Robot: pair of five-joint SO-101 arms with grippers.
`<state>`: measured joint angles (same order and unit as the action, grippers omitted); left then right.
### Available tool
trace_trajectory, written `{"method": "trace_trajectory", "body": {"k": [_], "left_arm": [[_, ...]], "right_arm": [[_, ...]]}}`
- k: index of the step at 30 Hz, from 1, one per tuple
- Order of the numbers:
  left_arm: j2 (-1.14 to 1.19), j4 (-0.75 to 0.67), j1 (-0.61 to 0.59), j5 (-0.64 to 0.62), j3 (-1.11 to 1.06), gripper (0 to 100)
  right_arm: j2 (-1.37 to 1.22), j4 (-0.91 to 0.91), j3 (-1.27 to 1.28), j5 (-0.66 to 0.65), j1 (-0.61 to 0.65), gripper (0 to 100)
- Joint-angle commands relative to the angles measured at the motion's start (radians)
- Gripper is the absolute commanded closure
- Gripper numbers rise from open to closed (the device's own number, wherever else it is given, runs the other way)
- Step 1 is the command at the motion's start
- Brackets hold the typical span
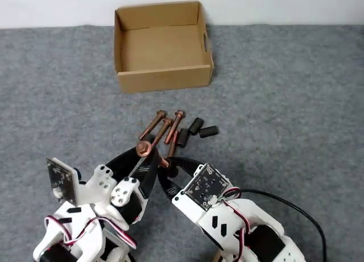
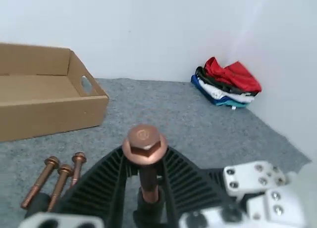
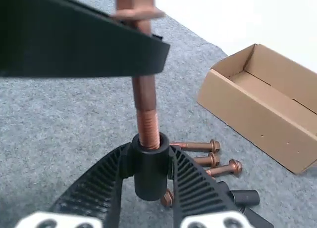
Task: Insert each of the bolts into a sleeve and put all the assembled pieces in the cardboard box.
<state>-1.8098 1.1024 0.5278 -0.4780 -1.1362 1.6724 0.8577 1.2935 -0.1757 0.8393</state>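
The left end effector is clamped on a copper bolt. The right end effector is clamped on a black sleeve under it. The bolt's tip sits in the sleeve. A good push goes straight down and slow, so nothing tilts.

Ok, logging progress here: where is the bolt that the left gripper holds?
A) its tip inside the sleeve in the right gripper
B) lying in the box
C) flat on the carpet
A: the bolt, upright in the left gripper, has its threaded end in the sleeve clamped by the right gripper.
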Motion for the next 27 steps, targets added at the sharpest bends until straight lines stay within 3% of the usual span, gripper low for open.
{"method": "trace_trajectory", "body": {"k": [1, 4, 10, 21, 27], "left_arm": [[0.003, 0.038, 0.006, 0.104, -0.019, 100], [0.003, 0.066, 0.006, 0.158, -0.067, 97], [0.003, 0.071, 0.006, 0.17, -0.122, 77], [0.002, 0.141, -0.006, 0.169, 0.01, 76], [-0.003, 0.16, -0.198, 0.173, 0.051, 81]], "right_arm": [[0.002, -0.027, -0.04, -0.011, -0.021, 99.1], [0.002, -0.027, -0.038, -0.011, -0.021, 99.1], [0.002, -0.022, -0.035, -0.011, -0.021, 99.1], [0.002, -0.019, -0.021, -0.009, -0.024, 99.1], [0.002, -0.016, -0.021, 0.057, -0.128, 99.1]]}}
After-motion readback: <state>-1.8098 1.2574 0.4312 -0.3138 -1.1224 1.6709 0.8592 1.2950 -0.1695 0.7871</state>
